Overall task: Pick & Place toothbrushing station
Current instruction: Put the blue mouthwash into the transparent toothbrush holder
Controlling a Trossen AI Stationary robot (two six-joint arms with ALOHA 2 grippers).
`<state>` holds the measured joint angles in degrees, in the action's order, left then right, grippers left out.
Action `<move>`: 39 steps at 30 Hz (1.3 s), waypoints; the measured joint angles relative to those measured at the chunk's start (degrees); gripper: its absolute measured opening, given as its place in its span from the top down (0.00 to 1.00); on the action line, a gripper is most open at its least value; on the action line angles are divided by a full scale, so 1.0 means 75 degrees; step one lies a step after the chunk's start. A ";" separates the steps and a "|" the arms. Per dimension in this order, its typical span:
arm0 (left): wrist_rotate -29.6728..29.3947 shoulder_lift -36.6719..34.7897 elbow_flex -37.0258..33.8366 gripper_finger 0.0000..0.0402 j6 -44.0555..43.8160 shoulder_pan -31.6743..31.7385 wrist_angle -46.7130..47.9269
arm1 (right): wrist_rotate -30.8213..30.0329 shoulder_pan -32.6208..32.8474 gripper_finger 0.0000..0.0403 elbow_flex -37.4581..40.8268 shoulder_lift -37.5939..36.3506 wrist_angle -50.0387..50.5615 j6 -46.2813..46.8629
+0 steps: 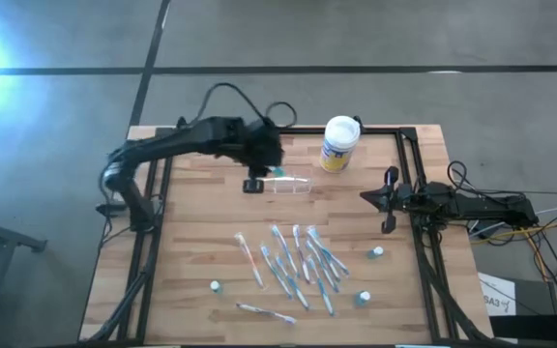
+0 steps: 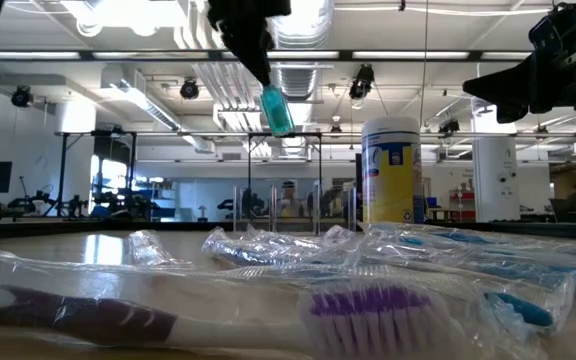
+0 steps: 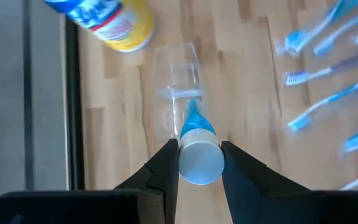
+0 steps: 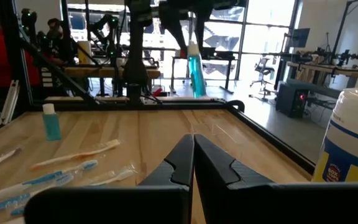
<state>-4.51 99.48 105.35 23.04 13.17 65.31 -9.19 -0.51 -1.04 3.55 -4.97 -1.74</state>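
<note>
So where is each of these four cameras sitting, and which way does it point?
High view: above the table, looking straight down; shows both arms, the left gripper over the clear holder, the right gripper at the table's right edge.
Low view: at tabletop height, looking level across wrapped toothbrushes into the room; arms hang from above.
Left wrist view: on the left arm, looking down past its fingers, which hold a small blue bottle.
Right wrist view: on the right arm, looking across the table past its closed fingers.
All four show the yellow-labelled canister.

Clear glossy plastic toothbrushing station point(image 1: 289, 185) on matt pale wooden table point(image 1: 191, 251)
</note>
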 joint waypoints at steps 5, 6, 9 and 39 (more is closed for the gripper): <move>-0.0100 0.1119 0.0637 0.75 0.0677 0.0005 0.0478 | 0.0000 -0.0003 0.98 0.0000 0.0000 0.0006 0.0000; -0.0151 0.1249 0.0738 0.75 0.0791 -0.0001 0.0498 | 0.0000 0.0000 0.98 0.0000 -0.0002 0.0003 0.0000; -0.0222 0.1601 0.1020 0.75 0.1081 -0.0008 0.0485 | 0.0000 0.0000 0.98 0.0000 -0.0001 0.0006 -0.0002; -0.0380 0.2938 0.1162 0.75 0.0874 0.0017 0.0291 | 0.0000 -0.0001 0.98 0.0000 -0.0003 0.0009 0.0000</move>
<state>-7.36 121.52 114.07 29.60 13.30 67.49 -9.19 -0.52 -1.04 3.53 -4.91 -1.74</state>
